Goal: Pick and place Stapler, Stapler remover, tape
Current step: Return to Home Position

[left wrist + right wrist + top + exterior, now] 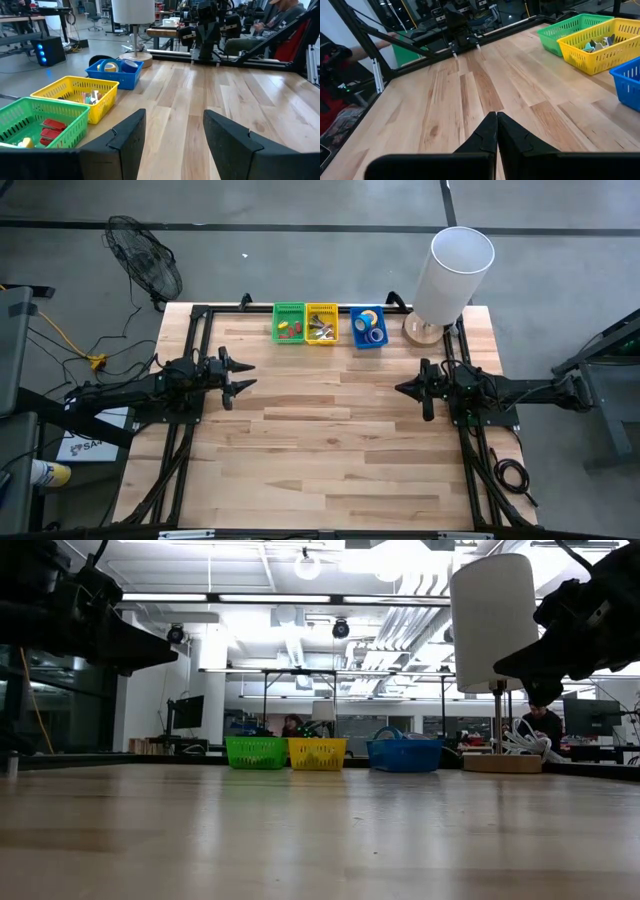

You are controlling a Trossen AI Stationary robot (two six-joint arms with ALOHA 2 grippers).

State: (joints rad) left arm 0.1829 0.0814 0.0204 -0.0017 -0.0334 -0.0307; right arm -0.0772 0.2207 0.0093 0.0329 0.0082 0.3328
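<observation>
Far edge of the worktop (330,440): three small mesh bins stand in a row. The green bin (289,323) is on the left arm's side, the yellow bin (322,323) touches it, and the blue bin (367,330) sits just beside that across a narrow gap.
Tape (108,65): the rolls lie inside the blue bin. A blue-and-yellow ring shows on top, with a darker blue roll beside it.
Stapler (50,129): red pieces lie low in the green bin, with a small yellow item at one corner.
Stapler remover (598,45): silvery pieces are piled in the yellow bin; finer detail is too small to tell.
Left gripper (250,375): it is held above the worktop at its left side, pointing toward the middle. Its fingers (127,135) are well apart with nothing between them.
Right gripper (400,388): it is held above the worktop at its right side, facing the left one. Its fingers (485,132) are pressed together and hold nothing.
Lamp (455,265): it has a white cylindrical shade on a round wooden base and stands at the far right corner, near the blue bin.
Floor past the far left corner: a dark fan (145,255) sits there, with a yellow cable trailing nearby.
</observation>
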